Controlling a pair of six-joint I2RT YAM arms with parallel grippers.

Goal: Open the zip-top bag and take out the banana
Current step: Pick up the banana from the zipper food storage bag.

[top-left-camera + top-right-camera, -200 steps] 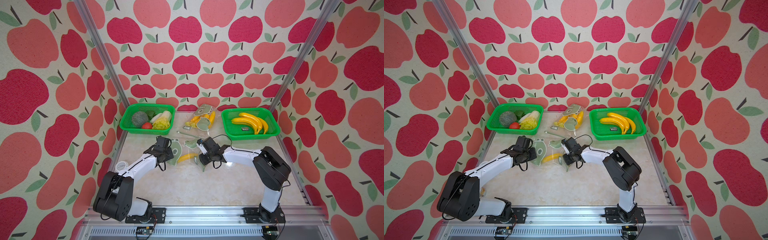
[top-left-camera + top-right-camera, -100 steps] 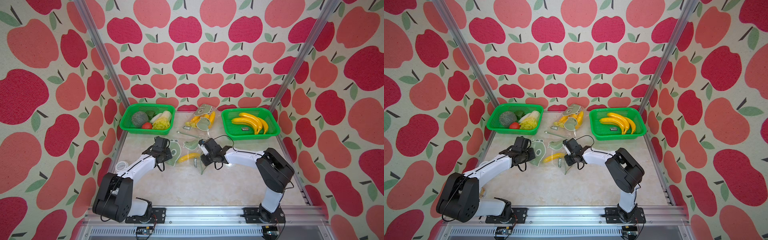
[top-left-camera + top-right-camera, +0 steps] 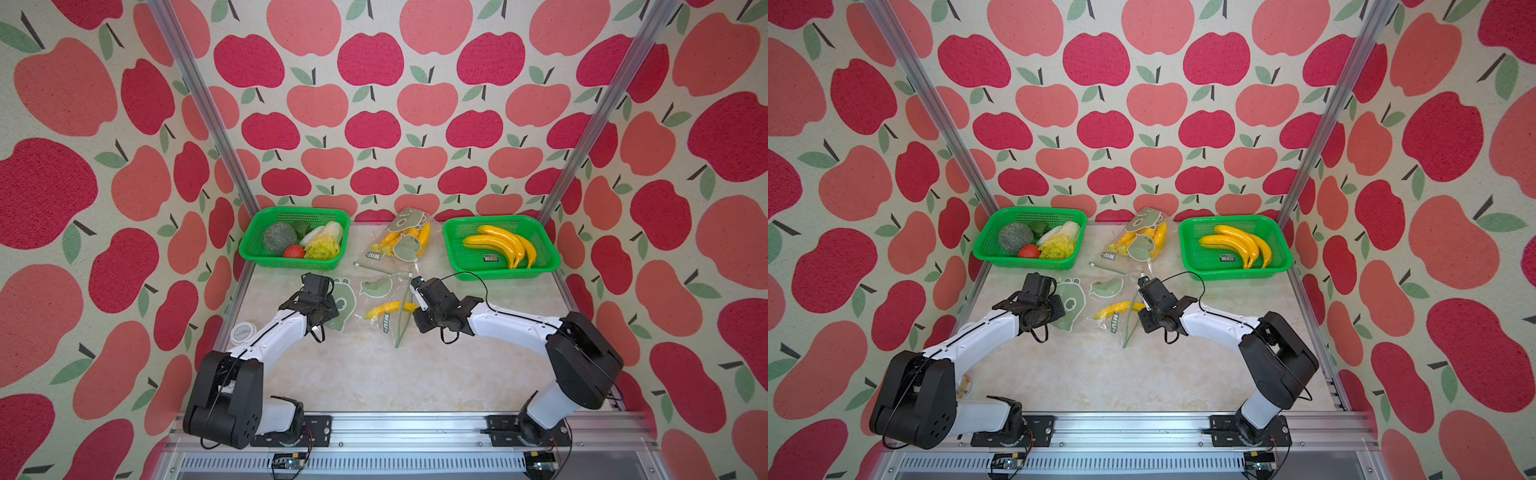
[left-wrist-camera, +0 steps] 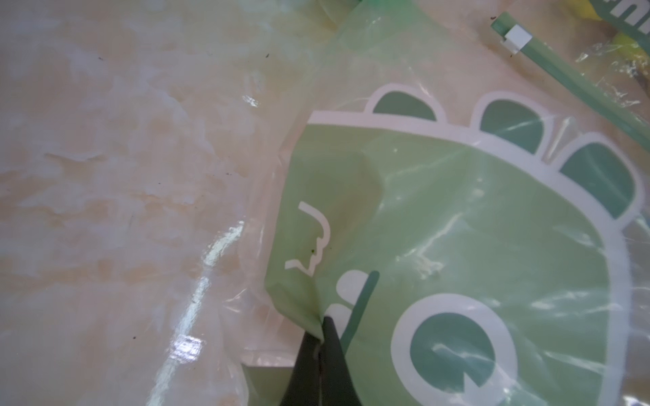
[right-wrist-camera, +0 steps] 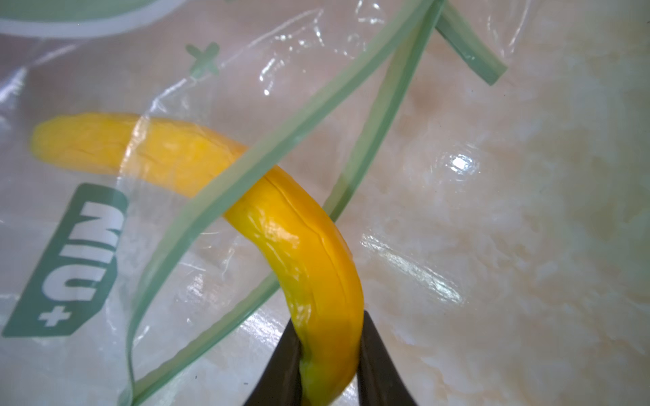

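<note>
Over the last second the right gripper point(image 5: 329, 325) has closed in and now pinches the near end of the banana point(image 5: 281, 218). Its wrist view alone shows the fruit half out of the zip-top bag point(image 3: 376, 286), passing between the parted green zip strips point(image 5: 267, 165). In both top views it is only a yellow curve at table centre. The left wrist view alone shows the left gripper point(image 4: 322, 327) pressed together on a fold of the printed film. The table point(image 3: 395, 374) lies bare toward 6 o'clock. The vegetable basket point(image 3: 249, 253) sits at 10, the banana basket point(image 3: 498, 276) at 2, and a second bag point(image 3: 405, 239) at 12.
</note>
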